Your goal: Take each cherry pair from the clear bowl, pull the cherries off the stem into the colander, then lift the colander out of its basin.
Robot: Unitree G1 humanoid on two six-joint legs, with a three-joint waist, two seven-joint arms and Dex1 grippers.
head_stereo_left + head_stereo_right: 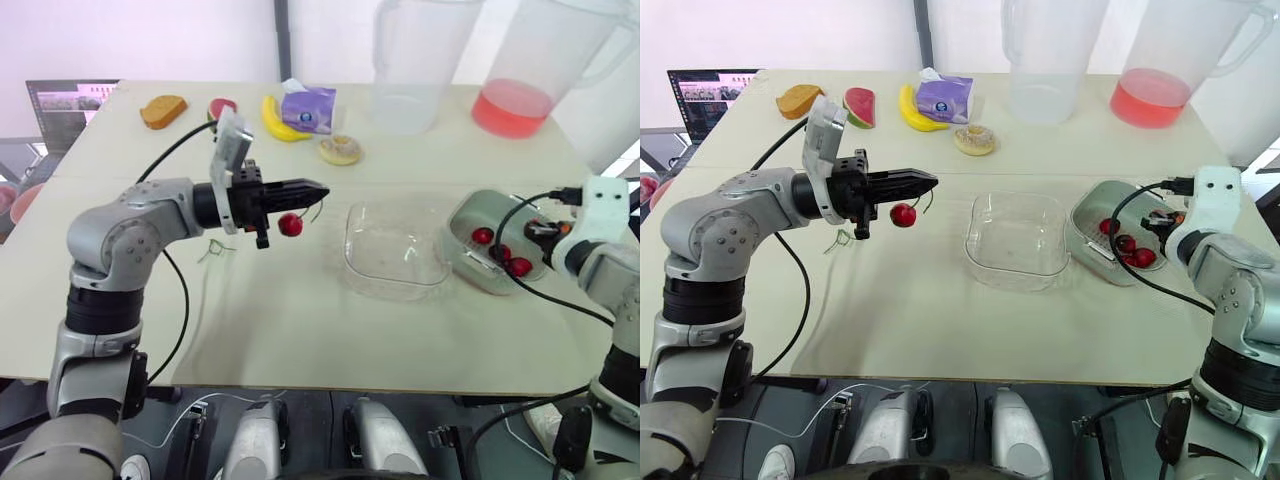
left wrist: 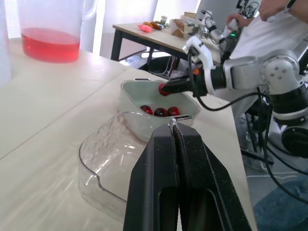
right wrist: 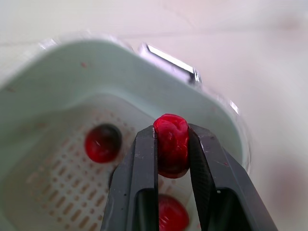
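My left gripper (image 1: 318,188) hangs above the table left of the clear bowl (image 1: 395,250). It is shut on a thin stem, and one red cherry (image 1: 290,225) dangles from it. The bowl looks empty. Over the pale colander (image 1: 478,262), which sits in its basin (image 1: 1087,200) right of the bowl, my right gripper (image 3: 172,127) is shut on a second cherry (image 3: 171,144). Three cherries (image 2: 160,111) lie on the colander's perforated floor. The left wrist view looks past the shut left fingers (image 2: 159,163) to the right gripper (image 2: 166,88) with its cherry above the colander.
A bare stem (image 1: 210,250) lies on the table below my left arm. Along the far edge stand a clear pitcher (image 1: 415,70) and a pitcher of red liquid (image 1: 530,80), with a banana (image 1: 275,120), tissue pack (image 1: 308,108), doughnut (image 1: 340,150), bread (image 1: 163,110) and laptop (image 1: 65,105).
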